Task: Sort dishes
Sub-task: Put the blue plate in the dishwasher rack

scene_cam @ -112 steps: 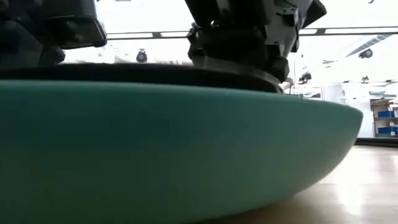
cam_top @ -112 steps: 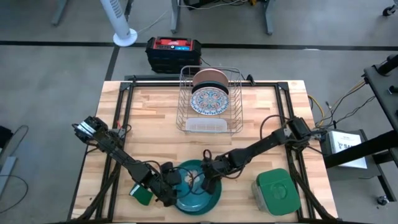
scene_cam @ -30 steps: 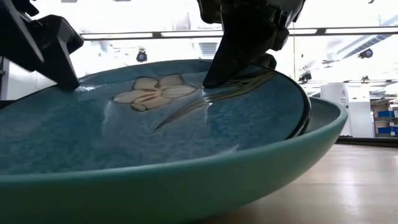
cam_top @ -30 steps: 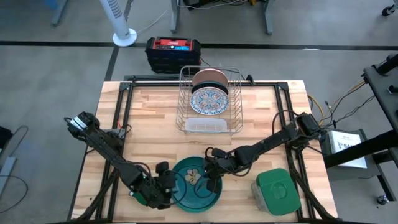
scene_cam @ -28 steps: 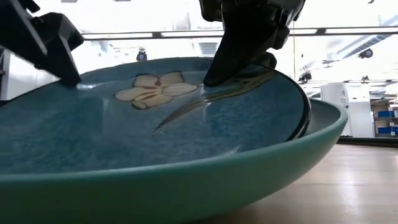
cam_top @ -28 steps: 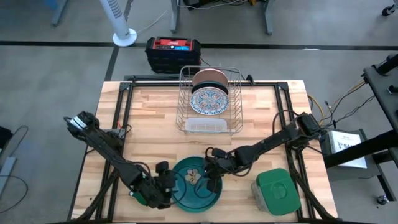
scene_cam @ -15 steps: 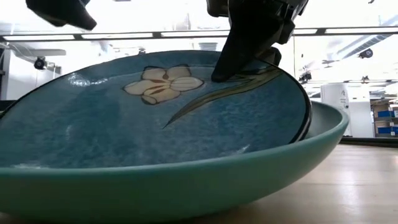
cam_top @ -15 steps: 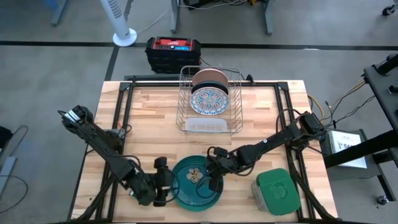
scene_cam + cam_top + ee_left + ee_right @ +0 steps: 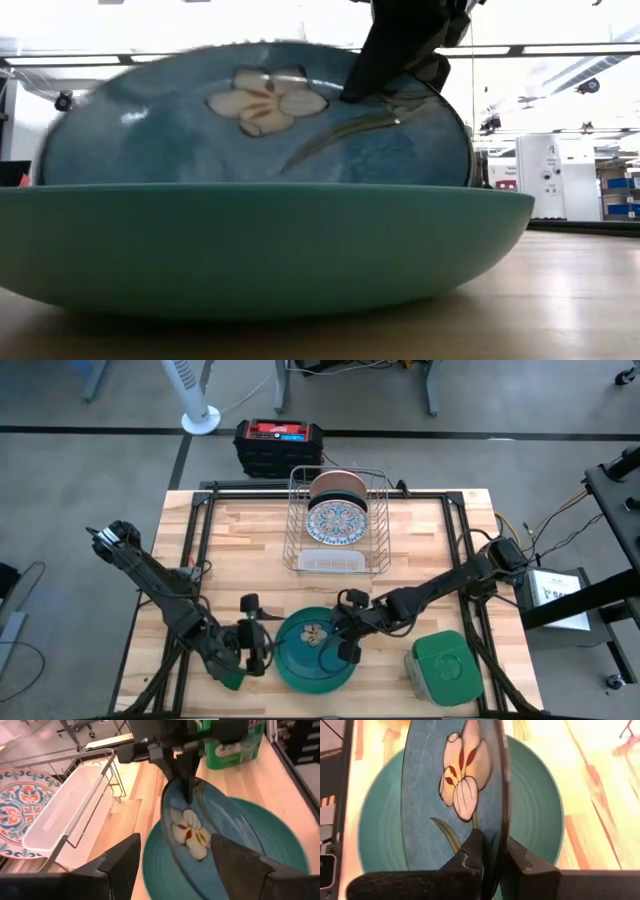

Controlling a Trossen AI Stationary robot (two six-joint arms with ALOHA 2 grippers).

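Clearly rigid, glazed and breakable, the flowered dark teal plate (image 9: 455, 795) suits rim pinches; we see the right end effector (image 9: 492, 852) clamped there, the left end effector (image 9: 172, 865) spread and empty.

Flower plate (image 9: 455, 795): glazed, glossy, faintly mottled. Teal-green plate (image 9: 260, 240): smooth, satin. Table (image 9: 240, 550): pale wood planks. Rack (image 9: 338, 525): bare metal wire. Tray (image 9: 65, 815): translucent white plastic.

The right arm reached in low from the table's right edge toward the front middle, its gripper (image 9: 347, 643) pinched tight on the rim of the plate (image 9: 460, 800), tipping it up. The left arm lay bent along the front left, its gripper (image 9: 262, 644) spread and holding nothing.
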